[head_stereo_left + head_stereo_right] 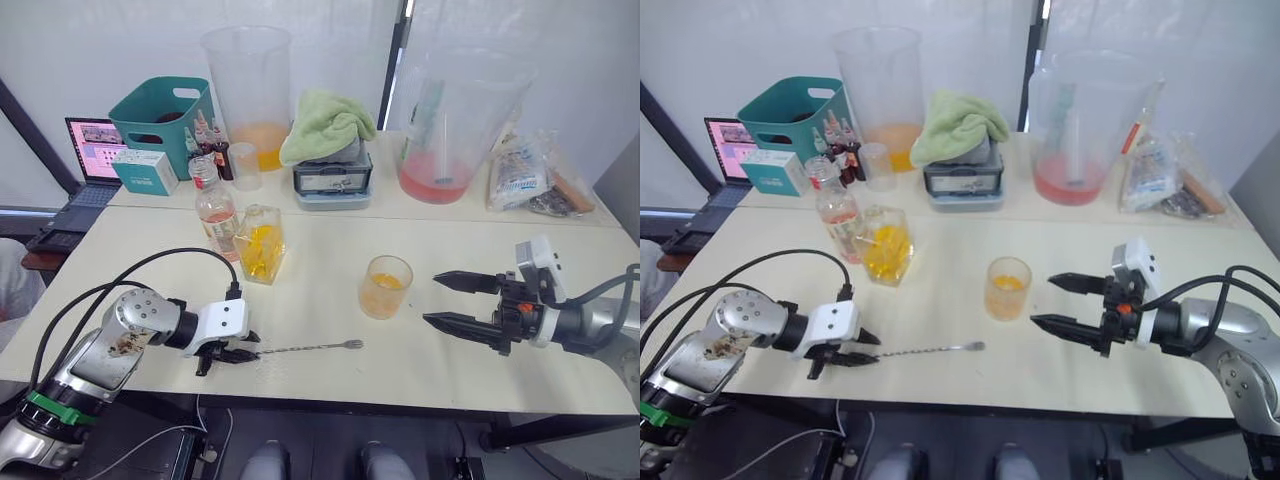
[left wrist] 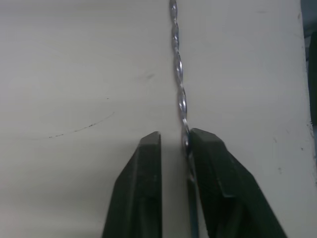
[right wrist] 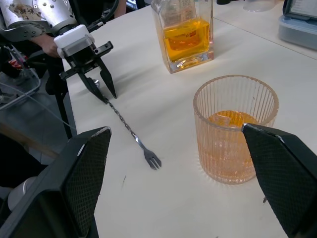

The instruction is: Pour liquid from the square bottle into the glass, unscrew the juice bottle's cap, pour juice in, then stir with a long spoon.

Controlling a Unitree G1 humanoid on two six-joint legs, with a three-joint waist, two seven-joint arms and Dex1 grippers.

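Note:
The long spoon (image 1: 310, 347) lies flat on the table near the front edge, its twisted handle (image 2: 177, 69) running past the fingers of my left gripper (image 1: 235, 352). That gripper sits low on the table, open by a narrow gap, and the handle lies against the inside of one finger (image 2: 213, 168). The glass (image 1: 386, 287) holds some orange liquid and stands mid-table. My right gripper (image 1: 455, 300) is wide open just to its right, not touching it. The square bottle (image 1: 260, 243) and the juice bottle (image 1: 214, 208) stand side by side farther back on the left. I cannot make out the cap.
Along the back stand two huge clear jugs (image 1: 250, 85) (image 1: 445, 120), a teal basket (image 1: 160, 110), small dark bottles (image 1: 212, 140), a green towel on a box (image 1: 330, 125), a laptop (image 1: 90, 150) and plastic bags (image 1: 525, 170).

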